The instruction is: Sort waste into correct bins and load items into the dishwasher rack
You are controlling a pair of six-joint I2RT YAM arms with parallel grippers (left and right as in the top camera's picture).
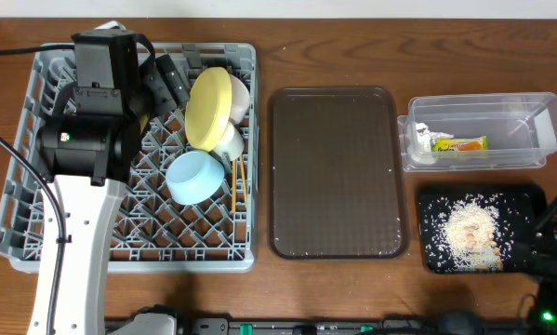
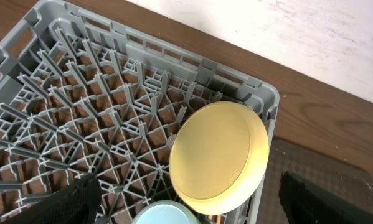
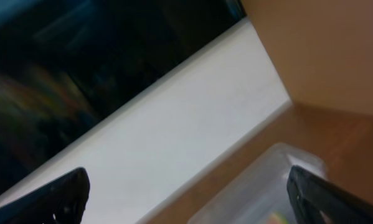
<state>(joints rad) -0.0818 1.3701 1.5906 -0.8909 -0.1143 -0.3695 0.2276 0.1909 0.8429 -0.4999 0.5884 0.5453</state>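
Observation:
The grey dishwasher rack (image 1: pixel 36 233) (image 2: pixel 49 37) holds a yellow plate (image 1: pixel 208 107) (image 2: pixel 220 152) on edge. Beside the plate are a white bowl (image 1: pixel 232 141), a light blue cup (image 1: pixel 194 177) (image 2: pixel 164 216) and chopsticks (image 1: pixel 239 181). My left gripper (image 1: pixel 171 88) (image 2: pixel 195 202) hangs open over the rack, just left of the plate, with nothing between its fingers. The clear tub (image 1: pixel 538 140) (image 3: pixel 267 180) contains a yellow-green wrapper (image 1: pixel 459 143) and a white napkin (image 1: pixel 419 140). Pale food scraps (image 1: pixel 469 233) lie in the black tray (image 1: pixel 529 200). My right gripper (image 1: pixel 550 237) (image 3: pixel 192 205) is open at that tray's right end, holding nothing.
A brown serving tray (image 1: pixel 334 172) lies between the rack and the two bins, with nothing on it. A black cable (image 1: pixel 8 51) runs along the rack's left side. The right wrist view looks up past the tub at a white wall.

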